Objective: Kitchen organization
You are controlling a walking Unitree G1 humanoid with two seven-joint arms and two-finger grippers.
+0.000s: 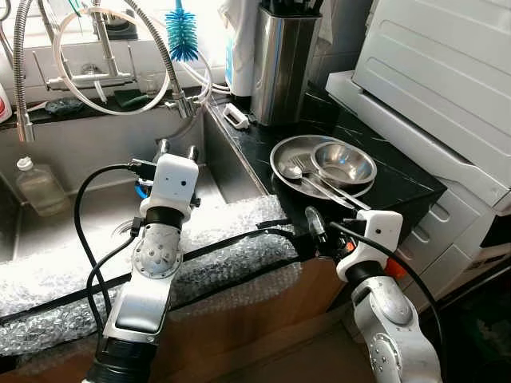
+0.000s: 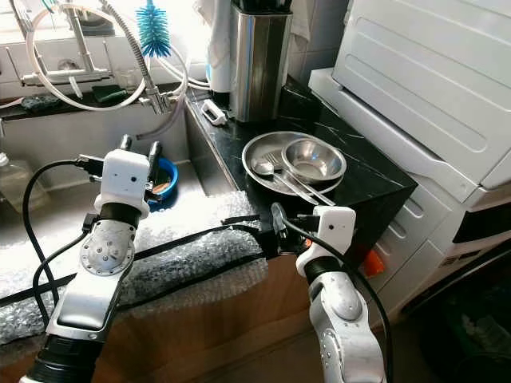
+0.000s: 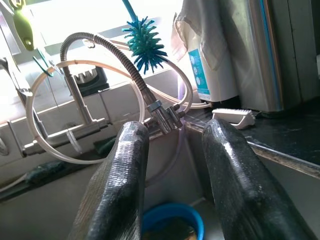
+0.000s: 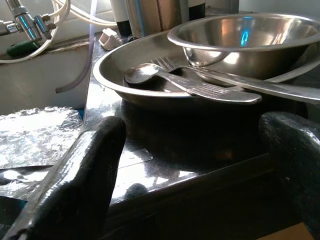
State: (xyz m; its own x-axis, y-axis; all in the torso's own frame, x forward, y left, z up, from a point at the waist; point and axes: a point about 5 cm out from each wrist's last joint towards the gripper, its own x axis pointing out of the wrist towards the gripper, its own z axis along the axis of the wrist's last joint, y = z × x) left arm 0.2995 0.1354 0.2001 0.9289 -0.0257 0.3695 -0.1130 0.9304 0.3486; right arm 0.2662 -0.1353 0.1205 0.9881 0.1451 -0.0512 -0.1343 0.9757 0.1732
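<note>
A: From the left eye view, where does the robot stand?

B: The left hand [image 1: 177,150] hangs over the sink [image 1: 88,215], fingers parted, holding nothing. The right hand [image 1: 314,222] sits low at the edge of the black tabletop [image 1: 399,179], just short of the steel plate [image 1: 291,152] that carries a small bowl [image 1: 343,163], a spoon [image 1: 297,173] and a fork [image 1: 315,177].

A: And the right eye view?

B: Same scene; a blue bowl [image 2: 166,177] lies in the sink beyond the left hand, and bubble wrap [image 2: 192,231] pads the sink's front edge.

A: The left wrist view?

B: Its two fingers [image 3: 117,185] stand apart and empty, aimed at the faucet hose [image 3: 112,55] and a teal bottle brush [image 3: 145,44]. A white container [image 3: 212,70] has a blue label, too blurred to read.

A: The right wrist view?

B: The fingers [image 4: 75,175] are wide open with nothing between them, level with the plate's rim. No writing is legible.

A: What could go wrong?

B: Probably a low approach: a finger could knock the rim and shove the plate, so the loose bowl and cutlery slide or clatter off. The plate's thin, slick edge may also slip from the hold
</note>
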